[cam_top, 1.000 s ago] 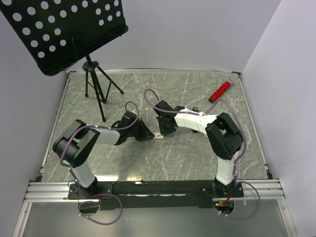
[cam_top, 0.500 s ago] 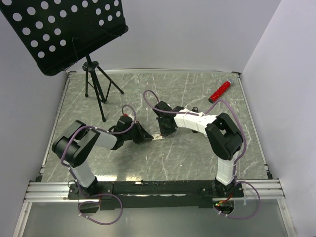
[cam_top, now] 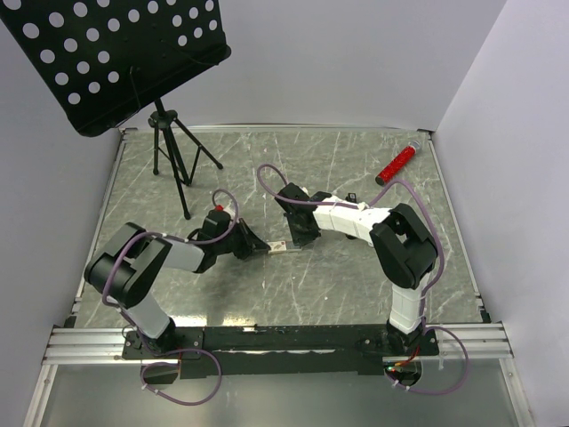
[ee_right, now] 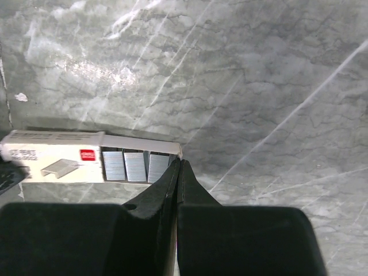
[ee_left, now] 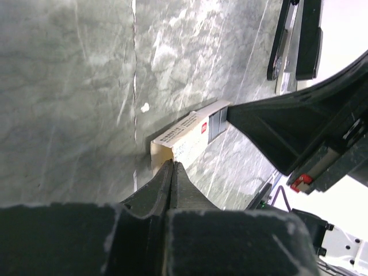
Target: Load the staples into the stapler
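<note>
Right wrist view: one cream cardboard staple box lies on the marbled bench, its open end showing three grey staple strips. Left end effector and right end effector, both pinched closed, touch its opposite ends. One slim black stapler lies apart.

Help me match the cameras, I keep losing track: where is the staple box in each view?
Top external: staple box mid-table, between left pincer and right pincer.
Left wrist: box at centre, just above the left pincer.
Right wrist: box left of centre, open end beside the right pincer.
Shared landmark: the grey marbled table.
</note>
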You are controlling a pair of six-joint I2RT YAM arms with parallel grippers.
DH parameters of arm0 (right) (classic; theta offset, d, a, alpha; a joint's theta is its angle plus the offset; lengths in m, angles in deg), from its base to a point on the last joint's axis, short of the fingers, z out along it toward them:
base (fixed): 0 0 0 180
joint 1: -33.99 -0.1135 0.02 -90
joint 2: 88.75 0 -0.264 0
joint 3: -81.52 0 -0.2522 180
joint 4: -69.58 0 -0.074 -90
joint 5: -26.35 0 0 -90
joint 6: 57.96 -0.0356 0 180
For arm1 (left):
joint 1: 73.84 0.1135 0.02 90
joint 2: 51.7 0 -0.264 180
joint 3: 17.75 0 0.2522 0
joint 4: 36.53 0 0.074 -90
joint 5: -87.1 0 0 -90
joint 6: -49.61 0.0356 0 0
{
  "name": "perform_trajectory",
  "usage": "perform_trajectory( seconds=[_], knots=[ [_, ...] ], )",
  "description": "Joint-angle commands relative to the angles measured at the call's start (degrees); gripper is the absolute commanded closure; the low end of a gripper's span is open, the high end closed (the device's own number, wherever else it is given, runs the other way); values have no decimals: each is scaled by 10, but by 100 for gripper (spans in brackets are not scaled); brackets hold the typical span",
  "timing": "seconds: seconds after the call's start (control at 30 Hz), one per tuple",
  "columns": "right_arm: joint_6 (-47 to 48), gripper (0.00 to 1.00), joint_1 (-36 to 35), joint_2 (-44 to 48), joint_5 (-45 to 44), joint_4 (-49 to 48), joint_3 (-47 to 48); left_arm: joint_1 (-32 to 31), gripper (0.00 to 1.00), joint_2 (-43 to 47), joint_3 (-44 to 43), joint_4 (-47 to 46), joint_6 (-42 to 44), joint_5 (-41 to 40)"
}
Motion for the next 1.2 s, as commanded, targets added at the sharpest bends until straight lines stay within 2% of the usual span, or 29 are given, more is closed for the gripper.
perform_trajectory(
  seconds=[0.0,0.4,0.57,0.77,0.9,1.03,1.17],
  knots=[
    [15,100,-1,31,-23,18,7,7,99,30,12,1,27,2],
    [35,100,-2,31,-14,16,6,23,99,58,23,52,62,-20],
    [38,100,-2,30,-19,17,6,30,93,73,14,83,79,-40],
    [42,83,-2,33,-25,23,16,30,82,86,2,104,92,-54],
    [44,68,-1,38,-26,27,23,31,80,82,-11,110,96,-57],
    [41,63,0,58,-34,36,28,32,69,95,-22,116,98,-62],
    [44,49,12,98,-41,42,27,32,56,144,-28,152,119,-92]
  ],
)
